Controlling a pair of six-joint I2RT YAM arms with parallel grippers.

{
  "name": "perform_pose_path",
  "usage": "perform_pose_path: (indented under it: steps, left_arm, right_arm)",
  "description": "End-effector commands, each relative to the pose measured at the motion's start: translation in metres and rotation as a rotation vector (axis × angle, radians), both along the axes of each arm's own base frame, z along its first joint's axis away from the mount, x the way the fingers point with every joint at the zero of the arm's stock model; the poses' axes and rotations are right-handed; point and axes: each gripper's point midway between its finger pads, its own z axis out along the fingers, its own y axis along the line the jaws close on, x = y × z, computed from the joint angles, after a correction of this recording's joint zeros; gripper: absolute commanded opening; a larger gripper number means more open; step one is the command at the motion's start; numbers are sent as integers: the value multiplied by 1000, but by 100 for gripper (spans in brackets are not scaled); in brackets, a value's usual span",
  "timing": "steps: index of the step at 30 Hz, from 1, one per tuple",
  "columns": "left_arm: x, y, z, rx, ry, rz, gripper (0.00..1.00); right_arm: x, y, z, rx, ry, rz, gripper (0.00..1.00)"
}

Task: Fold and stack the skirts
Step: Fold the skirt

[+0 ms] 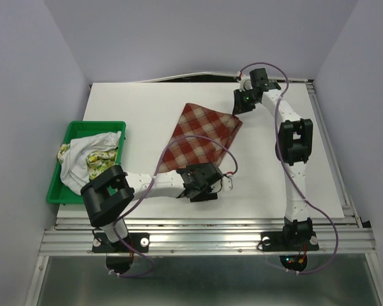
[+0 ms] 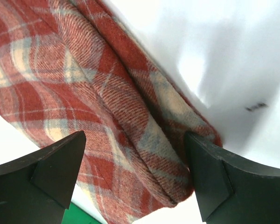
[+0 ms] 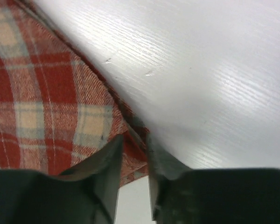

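Observation:
The red-and-cream plaid skirt lies folded flat in the middle of the table. My left gripper stands open at its near end; in the left wrist view the rolled fold of the plaid skirt runs between the wide-apart fingers of the left gripper. My right gripper is at the skirt's far right corner. Its fingers stand a narrow gap apart, and the corner of the plaid skirt lies loose between the tips of the right gripper. The white skirt and the fruit-print skirt lie crumpled in the tray.
The green tray sits at the table's left edge, beside the left arm's base. Purple cables loop over both arms and across the plaid cloth. White walls close the table on the left, back and right.

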Motion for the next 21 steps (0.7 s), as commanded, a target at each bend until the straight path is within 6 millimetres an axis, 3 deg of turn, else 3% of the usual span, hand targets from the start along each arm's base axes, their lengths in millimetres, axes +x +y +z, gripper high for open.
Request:
perform_pose_path:
  steps: [1,2,4,5,8,9,10,11,12,13,14,15,16,17,18,21]
  left_arm:
    - [-19,-27,55,-176,63,-70,98]
    - [-22,-40,81,-257,68,-105,98]
    - [-28,-46,105,-319,84,-134,98]
    - [-32,-51,128,-388,87,-162,98]
    - [-38,-52,157,-496,131,-181,98]
    - [-36,-51,163,-519,149,-169,98]
    - [-37,-50,166,-553,199,-159,98]
    - [-15,-37,162,-562,210,-83,98]
    - [-6,-29,157,-563,236,-37,98]
    - [-3,-24,145,-566,312,-20,97]
    - [7,-15,139,-563,344,8,92]
    - [27,8,133,-576,372,91,86]
    - [28,12,124,-588,445,92,82]
    - [33,20,119,-584,461,104,78]
    - [39,34,112,-554,456,90,75]
    - [31,53,95,-447,383,-54,72]
  right_arm:
    - [-2,-11,11,-15,-20,6,48]
    - [-1,-12,18,-21,-34,1,63]
    - [8,-16,37,-38,-86,-23,73]
    - [10,-18,54,-39,-118,-37,80]
    - [11,-10,93,18,-180,-38,93]
    - [5,0,117,93,-199,-28,99]
    - [-5,6,115,131,-165,-17,100]
    - [-13,13,116,169,-150,11,100]
    - [-28,32,132,276,-119,36,97]
    - [-46,41,110,304,-33,43,95]
    - [-57,51,105,339,7,58,93]
    - [-73,71,106,400,53,97,88]
    - [-84,79,95,417,101,106,85]
    - [-102,85,70,424,179,116,82]
    - [-114,96,59,423,212,144,79]
    - [-131,89,10,351,285,143,73]
